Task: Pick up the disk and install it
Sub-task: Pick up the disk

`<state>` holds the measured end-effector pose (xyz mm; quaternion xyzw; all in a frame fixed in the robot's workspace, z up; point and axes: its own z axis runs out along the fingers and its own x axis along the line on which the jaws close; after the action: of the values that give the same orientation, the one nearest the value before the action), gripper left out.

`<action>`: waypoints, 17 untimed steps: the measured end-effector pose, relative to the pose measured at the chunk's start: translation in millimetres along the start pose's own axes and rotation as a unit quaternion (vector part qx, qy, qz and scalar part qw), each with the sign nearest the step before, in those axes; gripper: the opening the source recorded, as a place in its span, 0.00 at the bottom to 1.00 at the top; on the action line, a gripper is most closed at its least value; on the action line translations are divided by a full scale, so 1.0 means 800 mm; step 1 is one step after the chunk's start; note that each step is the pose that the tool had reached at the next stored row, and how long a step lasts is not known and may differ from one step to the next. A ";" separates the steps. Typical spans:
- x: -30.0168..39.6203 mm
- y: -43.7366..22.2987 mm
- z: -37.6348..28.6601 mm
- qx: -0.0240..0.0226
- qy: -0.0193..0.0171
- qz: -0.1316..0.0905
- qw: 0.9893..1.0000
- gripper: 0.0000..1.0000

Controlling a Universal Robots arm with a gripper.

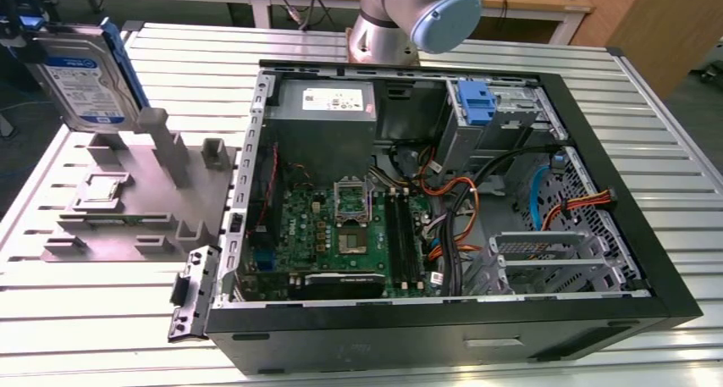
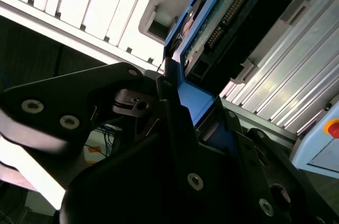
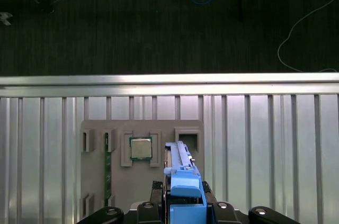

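First wrist view: hand (image 3: 185, 213) clenched on disk (image 3: 183, 168) (edge-on) over grey fixture (image 3: 159, 127) holding a chip (image 3: 141, 149).

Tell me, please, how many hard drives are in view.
1: the disk, held in the gripper above the grey fixture at the exterior view's left. Others may be hidden inside the computer case.

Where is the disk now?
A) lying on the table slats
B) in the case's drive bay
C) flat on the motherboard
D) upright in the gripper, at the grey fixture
D: in the exterior view the disk stands upright at the grey fixture, outside the case; the first wrist view shows the gripper clamped on it.
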<state>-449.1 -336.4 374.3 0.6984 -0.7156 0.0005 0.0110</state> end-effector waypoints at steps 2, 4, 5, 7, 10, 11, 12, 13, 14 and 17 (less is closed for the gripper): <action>0.0000 0.0000 -0.0006 0.000 0.000 0.000 1.000 0.36; 0.0000 0.0000 -0.0013 0.000 0.000 0.000 1.000 0.36; 0.0000 0.0000 -0.0017 0.000 0.001 0.000 1.000 0.36; 0.0000 0.0000 -0.0024 0.000 0.001 0.000 1.000 0.36; 0.0001 0.0001 -0.0037 0.000 0.001 0.000 1.000 0.36; 0.0001 0.0001 -0.0041 0.000 0.001 0.000 1.000 0.36; 0.0001 0.0001 -0.0044 0.000 0.001 0.000 1.000 0.36; 0.0001 0.0001 -0.0049 0.000 0.001 0.000 1.000 0.36; 0.0001 0.0001 -0.0054 0.000 0.001 0.000 1.000 0.36; 0.0001 0.0001 -0.0067 0.000 0.001 0.000 1.000 0.36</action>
<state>-449.1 -336.4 379.7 0.6984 -0.7156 0.0015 0.0119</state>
